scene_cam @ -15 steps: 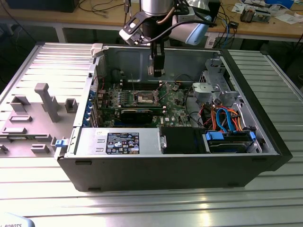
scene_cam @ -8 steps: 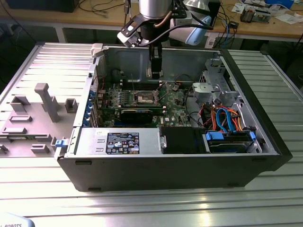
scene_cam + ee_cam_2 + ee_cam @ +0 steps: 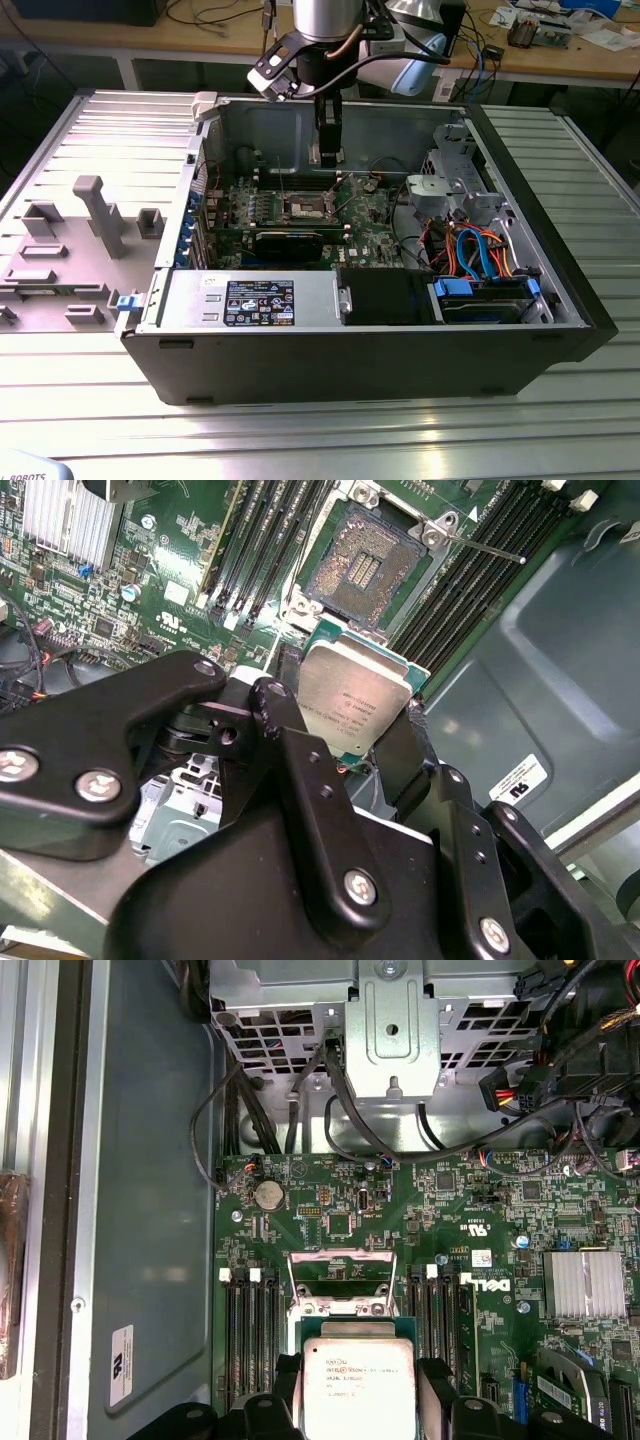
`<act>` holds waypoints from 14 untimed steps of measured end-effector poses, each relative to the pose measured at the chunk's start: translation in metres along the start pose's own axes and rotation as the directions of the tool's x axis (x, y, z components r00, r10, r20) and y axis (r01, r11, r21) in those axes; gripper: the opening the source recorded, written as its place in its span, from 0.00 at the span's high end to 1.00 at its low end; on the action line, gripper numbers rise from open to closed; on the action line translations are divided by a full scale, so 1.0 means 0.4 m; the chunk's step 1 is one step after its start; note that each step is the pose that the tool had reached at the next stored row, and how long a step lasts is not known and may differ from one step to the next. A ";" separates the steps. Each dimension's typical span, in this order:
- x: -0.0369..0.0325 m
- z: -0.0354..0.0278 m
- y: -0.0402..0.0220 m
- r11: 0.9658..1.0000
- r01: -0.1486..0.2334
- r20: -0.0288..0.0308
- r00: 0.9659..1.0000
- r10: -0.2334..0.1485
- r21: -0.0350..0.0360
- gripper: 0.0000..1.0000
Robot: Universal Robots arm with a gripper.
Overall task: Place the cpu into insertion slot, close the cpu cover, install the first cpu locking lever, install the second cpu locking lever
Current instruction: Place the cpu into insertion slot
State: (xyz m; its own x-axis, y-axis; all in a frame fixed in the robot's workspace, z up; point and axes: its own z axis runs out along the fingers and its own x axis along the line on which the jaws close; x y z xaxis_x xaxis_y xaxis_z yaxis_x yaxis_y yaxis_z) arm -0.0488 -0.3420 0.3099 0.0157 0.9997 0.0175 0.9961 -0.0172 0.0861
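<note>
Your claw (image 3: 328,155) is reaching down into the open computer case (image 3: 560,290), which is lying on the ribbed metal bench (image 3: 320,440). It is pinching the cpu (image 3: 355,705) by two opposite edges, with one black finger (image 3: 283,702) pressing on each side and the jaws closed only as far as the chip's width. The cpu is facing the wrist cameras with its dull silver top, and in both wrist views it is riding between the fingers, up off the green board (image 3: 450,1210).

The insertion slot (image 3: 365,570) is lying uncovered, its dark pin field showing inside the silvery rim. The cpu is hanging close to it but apart from it, not yet seated. In the first wrist view the cpu cover (image 3: 340,1257) is standing raised just past the chip. A thin locking lever (image 3: 485,548) is sticking out beside the slot, unlatched. Long black memory slots (image 3: 255,550) are flanking the slot on both sides, and a finned heatsink (image 3: 587,1285) is sitting further along the board.
</note>
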 end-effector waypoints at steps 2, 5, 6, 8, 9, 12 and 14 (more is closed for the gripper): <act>0.000 0.000 0.000 1.000 0.000 0.000 1.000 0.000 0.000 0.46; 0.000 0.000 0.000 1.000 0.000 0.000 1.000 0.000 0.000 0.46; 0.000 0.002 0.000 1.000 0.000 0.000 1.000 0.000 0.000 0.46; 0.000 0.010 -0.002 1.000 0.000 0.000 1.000 0.000 0.000 0.46; -0.001 0.018 -0.006 1.000 -0.001 0.000 1.000 0.001 0.000 0.46; -0.001 0.031 -0.008 1.000 -0.002 0.000 1.000 0.002 0.000 0.46; -0.001 0.032 -0.008 1.000 -0.002 0.000 1.000 0.002 0.000 0.46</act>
State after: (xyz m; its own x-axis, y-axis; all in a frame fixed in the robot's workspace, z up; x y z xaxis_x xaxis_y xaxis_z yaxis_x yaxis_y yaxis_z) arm -0.0509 -0.3421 0.2967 0.0176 0.9997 0.0173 0.9961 -0.0191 0.0861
